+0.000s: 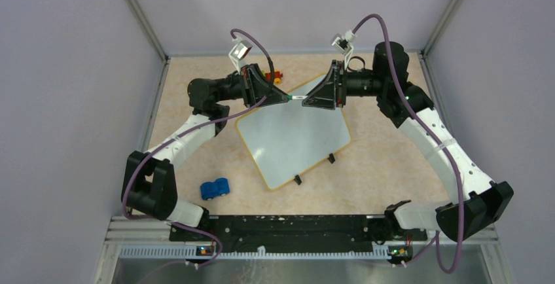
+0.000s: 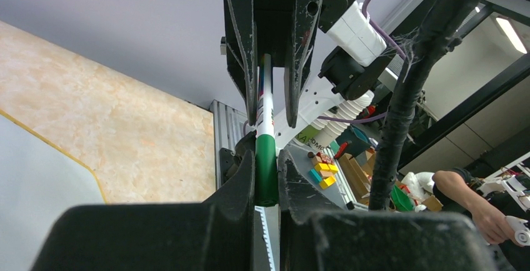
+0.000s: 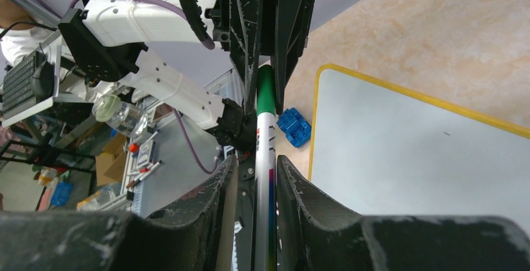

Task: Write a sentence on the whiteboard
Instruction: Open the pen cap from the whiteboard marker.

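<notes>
Above whiteboard (image 1: 294,137), L gripper (image 1: 285,97) clamps green marker (image 1: 294,97) at cap (image 2: 265,171), R gripper (image 1: 306,99) part open around barrel (image 3: 265,152); black clips (image 1: 298,179) show top-cam only.

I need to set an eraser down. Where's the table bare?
Bare: right of the whiteboard toward the right arm; between its clips and the arm bases. Crowded: far corner, left pincer gripping the marker and right pincer open around it.

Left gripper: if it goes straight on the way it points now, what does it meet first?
The right gripper, facing it nearly tip to tip. Both are at one green marker, the left gripper clamping its cap, the right still part open around the barrel, with a short gap between.
</notes>
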Action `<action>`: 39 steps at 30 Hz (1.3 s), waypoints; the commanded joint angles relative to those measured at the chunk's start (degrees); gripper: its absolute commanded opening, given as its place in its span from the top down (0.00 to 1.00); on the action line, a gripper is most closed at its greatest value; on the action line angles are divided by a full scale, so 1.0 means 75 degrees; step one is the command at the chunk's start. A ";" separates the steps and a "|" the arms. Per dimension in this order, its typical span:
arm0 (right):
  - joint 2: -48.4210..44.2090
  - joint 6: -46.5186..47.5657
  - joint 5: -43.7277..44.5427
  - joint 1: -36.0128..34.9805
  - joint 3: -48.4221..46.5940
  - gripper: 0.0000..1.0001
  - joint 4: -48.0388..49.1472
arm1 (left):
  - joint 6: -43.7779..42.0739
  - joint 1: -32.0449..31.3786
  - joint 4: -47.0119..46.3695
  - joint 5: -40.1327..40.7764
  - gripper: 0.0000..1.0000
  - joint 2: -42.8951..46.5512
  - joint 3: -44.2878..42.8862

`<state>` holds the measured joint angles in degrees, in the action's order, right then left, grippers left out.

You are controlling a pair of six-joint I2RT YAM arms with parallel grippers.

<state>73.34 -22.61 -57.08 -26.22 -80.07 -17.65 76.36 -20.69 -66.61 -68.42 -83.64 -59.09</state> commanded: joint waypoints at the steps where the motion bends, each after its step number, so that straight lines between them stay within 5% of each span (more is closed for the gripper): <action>1: 0.0051 0.0070 -0.0071 -0.0113 -0.0478 0.74 0.0092 | -0.0042 -0.0098 -0.0356 0.0145 1.00 0.0000 -0.0309; 23: 0.0063 0.0113 0.0251 -0.0113 -0.0589 0.71 0.0021 | -0.0256 -0.0277 -0.0137 -0.0024 1.00 0.0021 -0.0257; 27: 0.0034 0.0155 0.0259 -0.0068 -0.0592 0.60 -0.0043 | -0.0275 -0.0265 -0.0125 -0.0039 1.00 0.0059 -0.0241; 39: -0.0019 0.0060 0.0169 0.0025 -0.0539 0.71 0.0087 | -0.0349 -0.0206 0.0039 0.0041 1.00 0.0008 -0.0227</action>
<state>74.00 -22.11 -55.94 -26.09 -81.56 -19.38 74.78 -21.74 -65.25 -68.25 -83.96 -59.68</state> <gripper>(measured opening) 0.332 0.125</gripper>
